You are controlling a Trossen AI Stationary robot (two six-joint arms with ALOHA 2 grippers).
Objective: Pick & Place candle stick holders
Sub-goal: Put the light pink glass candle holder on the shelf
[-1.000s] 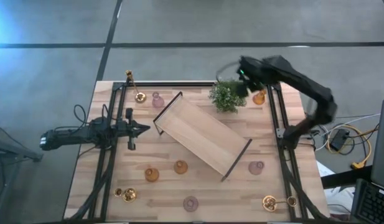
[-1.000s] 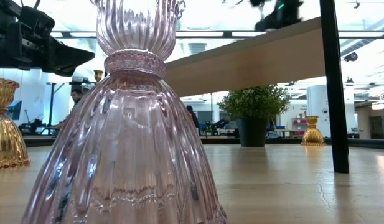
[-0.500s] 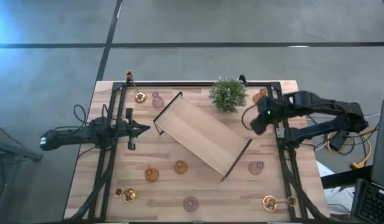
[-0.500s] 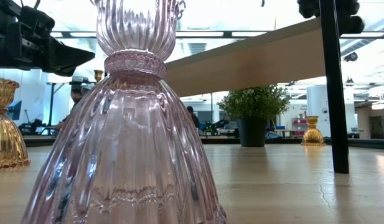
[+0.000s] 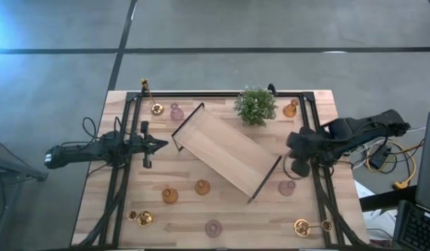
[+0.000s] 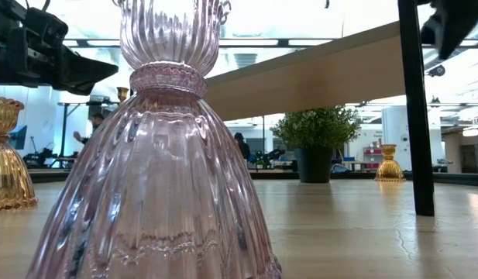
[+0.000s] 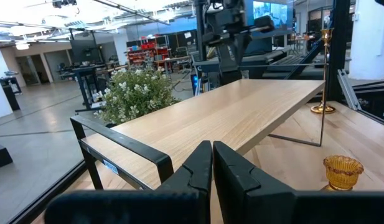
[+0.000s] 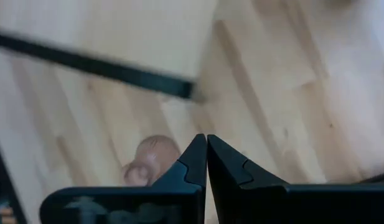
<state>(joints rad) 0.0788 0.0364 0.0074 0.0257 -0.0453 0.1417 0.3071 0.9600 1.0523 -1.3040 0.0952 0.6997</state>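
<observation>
Small candle stick holders stand on their bases around the table: amber glass (image 5: 290, 108), (image 5: 170, 196), (image 5: 202, 187); pink glass (image 5: 176, 111), (image 5: 287, 187), (image 5: 213, 227); gold brass (image 5: 143, 218), (image 5: 302, 226); and a tall-stemmed gold one (image 5: 157, 109). My right gripper (image 5: 296, 150) is shut and empty. It hovers over the table's right side, by the tray's right end, and a pink holder (image 8: 151, 155) shows just below its fingertips (image 8: 206, 149). My left gripper (image 5: 162, 144) is shut and empty at the table's left, pointing at the tray (image 7: 241, 115).
A long wooden tray (image 5: 228, 153) with black wire handles lies slantwise mid-table. A green potted plant (image 5: 255, 106) stands at the far edge. Black frame rails (image 5: 318, 181) run along the table's sides. In the low view a pink holder (image 6: 157, 155) fills the foreground.
My right gripper has swung from the far edge, by the plant and the amber holder, toward the near edge along the table's right side. It is now by the tray's right end. No holder has moved.
</observation>
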